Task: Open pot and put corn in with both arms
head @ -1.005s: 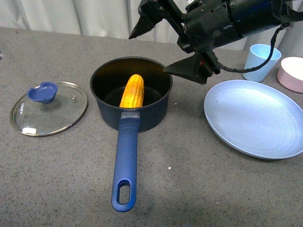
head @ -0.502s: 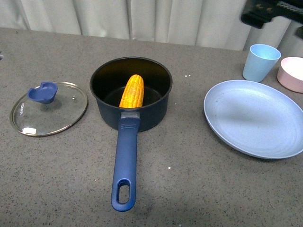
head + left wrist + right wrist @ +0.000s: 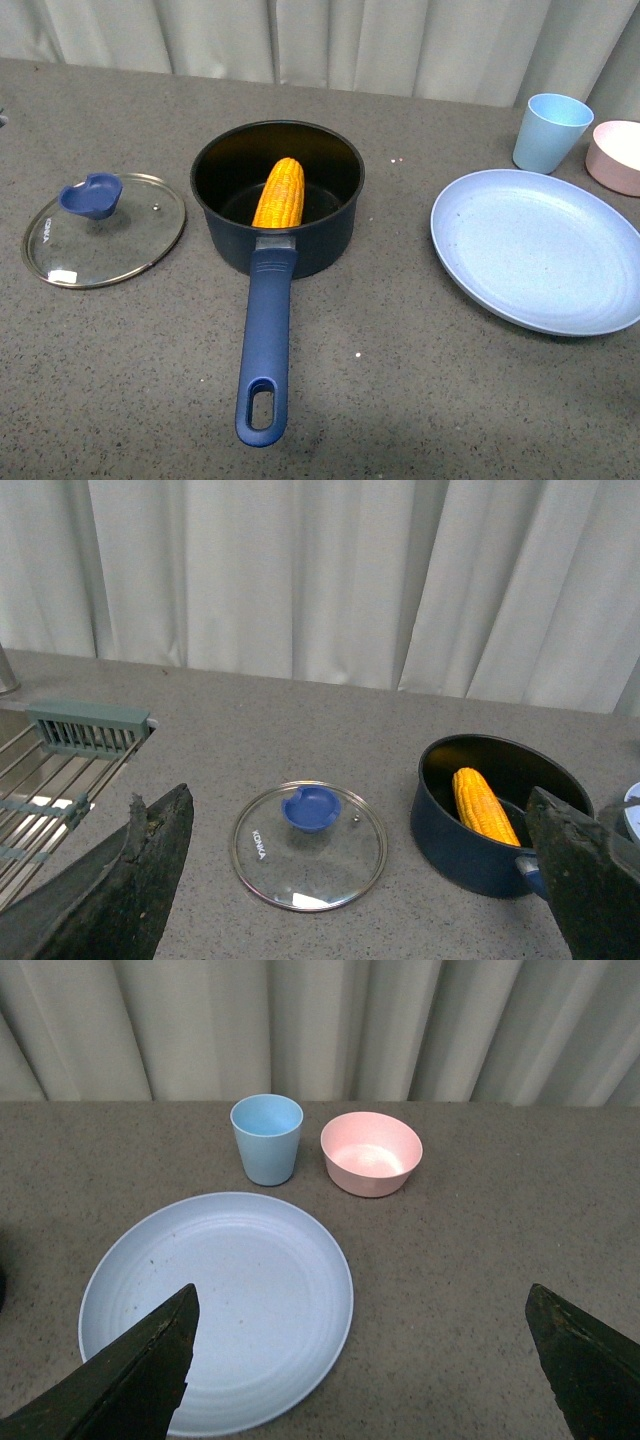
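Note:
The navy-blue pot (image 3: 330, 235) stands open in the middle of the table, its long handle (image 3: 265, 340) pointing toward me. The yellow corn (image 3: 279, 192) lies inside it, leaning on the near wall. Both show in the left wrist view, pot (image 3: 450, 830) and corn (image 3: 483, 805). Neither arm shows in the front view. My left gripper (image 3: 365, 880) is open and empty, held high above the table near the lid. My right gripper (image 3: 365, 1360) is open and empty, high above the table beside the plate.
The glass lid (image 3: 103, 229) with blue knob lies flat left of the pot, also in the left wrist view (image 3: 308, 845). A light-blue plate (image 3: 540, 250), blue cup (image 3: 551, 131) and pink bowl (image 3: 616, 155) sit at the right. A wire rack (image 3: 60, 770) lies far left.
The right arm, which hung over the pot's far right a second ago, has drawn back up and out of the front view. The corn, pot and lid have not moved.

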Controlling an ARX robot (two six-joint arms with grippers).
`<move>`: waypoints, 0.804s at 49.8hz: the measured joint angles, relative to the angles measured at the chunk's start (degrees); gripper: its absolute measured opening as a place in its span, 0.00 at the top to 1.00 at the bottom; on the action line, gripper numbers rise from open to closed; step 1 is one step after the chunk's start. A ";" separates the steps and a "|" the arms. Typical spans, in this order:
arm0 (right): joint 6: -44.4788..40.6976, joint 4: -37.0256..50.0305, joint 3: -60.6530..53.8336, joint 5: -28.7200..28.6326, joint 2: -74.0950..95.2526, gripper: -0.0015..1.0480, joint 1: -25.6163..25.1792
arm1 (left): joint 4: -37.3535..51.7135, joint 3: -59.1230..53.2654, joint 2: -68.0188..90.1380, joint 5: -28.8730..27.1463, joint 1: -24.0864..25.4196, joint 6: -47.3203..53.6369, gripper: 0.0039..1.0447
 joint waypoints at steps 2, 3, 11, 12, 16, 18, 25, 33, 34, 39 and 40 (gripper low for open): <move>-0.35 -2.45 -0.85 0.63 -3.41 0.09 0.04 | 0.00 0.00 0.00 0.02 0.00 0.00 0.06; -0.35 -4.31 -1.31 0.85 -5.77 0.09 -0.09 | 0.00 0.00 0.00 0.02 0.00 0.02 0.06; -0.35 -13.40 -3.45 2.23 -14.62 0.09 -1.16 | 0.00 0.00 0.00 0.00 0.00 0.02 0.06; -0.44 -13.84 -3.63 2.40 -15.13 0.09 -1.16 | 0.00 0.00 0.00 0.02 0.00 0.00 0.06; -0.63 -16.63 -4.74 2.08 -18.47 0.09 -1.40 | 0.00 0.00 0.00 0.00 0.00 0.00 0.06; -0.63 -16.96 -5.01 2.08 -19.21 0.09 -1.46 | 0.00 0.00 0.00 0.00 0.00 0.02 0.06; -0.68 -16.63 -5.16 1.31 -20.11 0.09 -1.73 | 0.00 0.00 0.00 0.02 0.00 0.02 0.06; -2.78 0.74 -10.91 -20.09 -24.20 0.30 -9.51 | 0.00 0.00 0.02 -0.07 0.00 0.02 0.06; -2.91 1.49 -10.88 -21.92 -24.96 0.33 -10.60 | 0.00 0.00 0.02 0.02 0.00 0.00 0.06; -3.19 -0.11 -10.91 -24.41 -28.63 0.54 -12.81 | 0.00 0.00 -0.02 -0.02 0.00 0.00 0.06; -3.32 -0.66 -10.91 -24.52 -29.07 0.57 -12.85 | 0.00 0.00 -0.02 -0.02 0.00 0.00 0.06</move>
